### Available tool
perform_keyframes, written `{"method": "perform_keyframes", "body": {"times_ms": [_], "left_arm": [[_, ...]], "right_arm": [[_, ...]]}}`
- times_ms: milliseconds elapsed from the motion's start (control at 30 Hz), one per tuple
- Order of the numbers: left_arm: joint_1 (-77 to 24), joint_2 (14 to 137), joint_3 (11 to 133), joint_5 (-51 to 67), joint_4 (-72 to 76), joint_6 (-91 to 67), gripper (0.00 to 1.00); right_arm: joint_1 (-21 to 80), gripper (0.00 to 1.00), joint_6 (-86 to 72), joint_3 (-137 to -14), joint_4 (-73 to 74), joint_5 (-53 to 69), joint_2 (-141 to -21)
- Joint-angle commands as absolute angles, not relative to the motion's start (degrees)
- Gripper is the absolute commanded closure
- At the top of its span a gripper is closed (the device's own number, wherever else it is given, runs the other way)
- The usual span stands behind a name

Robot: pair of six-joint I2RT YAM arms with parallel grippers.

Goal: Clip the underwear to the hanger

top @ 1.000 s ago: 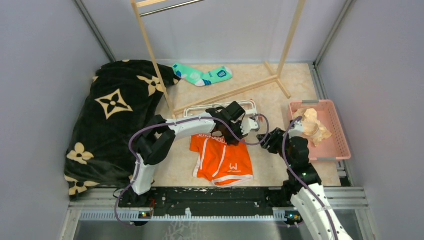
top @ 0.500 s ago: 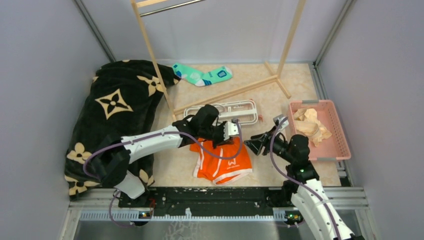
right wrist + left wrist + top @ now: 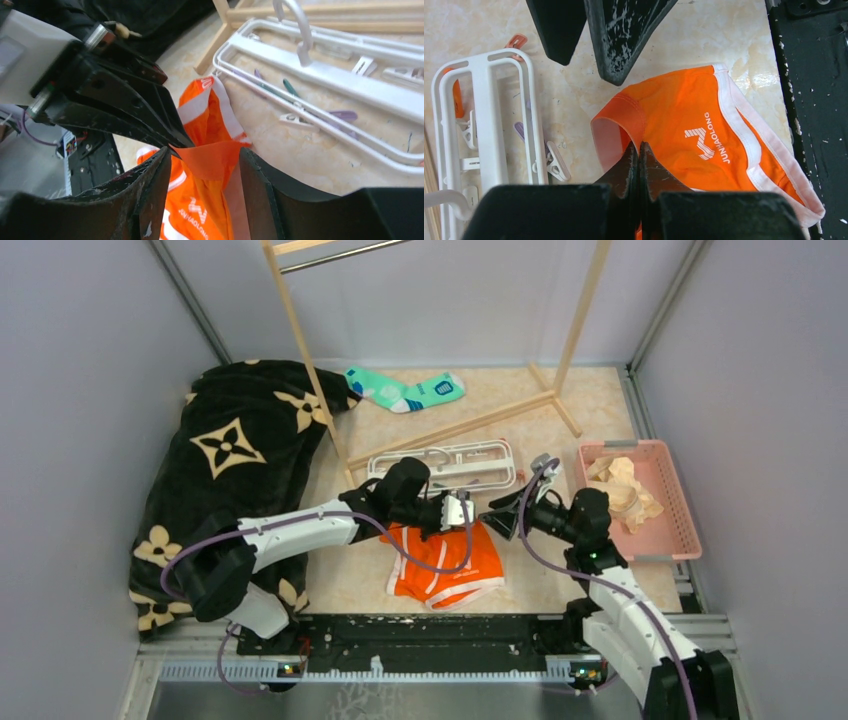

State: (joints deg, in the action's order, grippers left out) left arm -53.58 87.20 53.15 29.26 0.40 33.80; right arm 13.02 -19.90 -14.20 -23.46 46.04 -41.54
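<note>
- Text: white "JUNHAOLONG" and a W logo on the underwear (image 3: 684, 115), readable in the left wrist view. The same word shows in part in the right wrist view. Waistband lettering is folded over, can't read it. Teal sock (image 3: 405, 392) has a dark patch, too small to read.
- Counts: 1 underwear, 1 hanger (image 3: 478, 452), 1 wooden rack (image 3: 455, 425), 1 pink basket (image 3: 683, 525) with beige cloth (image 3: 622, 485) in it, 1 black blanket (image 3: 235, 450) with beige flower motifs. Sock could be single or a pair, can't tell.
- Hanger clips that show: orange clip (image 3: 516, 40), purple clip (image 3: 520, 131), teal clip (image 3: 290, 86), plus white ones. Full count is hidden.
- Left gripper (image 3: 638, 152): fingers pressed fully together, pinching a fold of the underwear's orange edge, which is lifted off the table (image 3: 560, 570).
- Right gripper (image 3: 205, 170): jaws about halfway apart, still short of the same raised fold right at the left fingertips. No clamp on the fabric visible.
- Underwear: centre of the table, between the two arms, just near of the hanger. Most of it lies flat, with the far edge raised at the grippers.
- Hanger: flat on the table, far of the underwear and near of the rack's base bar, hook lying across the frame. Its clips are apart from the fabric.
- Basket is right of the hanger, blanket at far left, sock far of the rack's base bar.
</note>
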Motion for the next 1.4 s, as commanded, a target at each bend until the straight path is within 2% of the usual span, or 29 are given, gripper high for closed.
{"method": "perform_keyframes", "body": {"times_ms": [0, 133, 367, 800, 1033, 1367], "left_arm": [[-53.3, 87.2, 54.1, 30.4, -0.8, 37.0, 1.00], [-53.1, 86.9, 53.7, 30.9, -1.7, 38.1, 1.00], [-52.8, 86.7, 53.8, 31.3, -2.4, 39.2, 1.00], [-52.3, 86.9, 54.6, 33.0, -3.9, 40.4, 1.00], [-52.3, 87.3, 55.1, 33.3, -4.7, 40.9, 1.00], [-52.3, 87.5, 55.1, 33.1, -5.2, 41.1, 1.00]], "right_arm": [[13.5, 0.46, -15.7, -18.5, -19.4, 48.8, -44.2], [13.5, 0.43, -18.6, -17.3, -23.3, 51.3, -46.0], [13.5, 0.42, -26.7, -14.9, -38.6, 56.0, -53.7], [14.1, 0.42, -22.0, -12.9, -33.2, 51.2, -55.3], [14.7, 0.43, -22.0, -12.7, -37.1, 51.1, -59.5], [15.7, 0.49, -24.5, -12.3, -42.8, 53.2, -63.6]]}}
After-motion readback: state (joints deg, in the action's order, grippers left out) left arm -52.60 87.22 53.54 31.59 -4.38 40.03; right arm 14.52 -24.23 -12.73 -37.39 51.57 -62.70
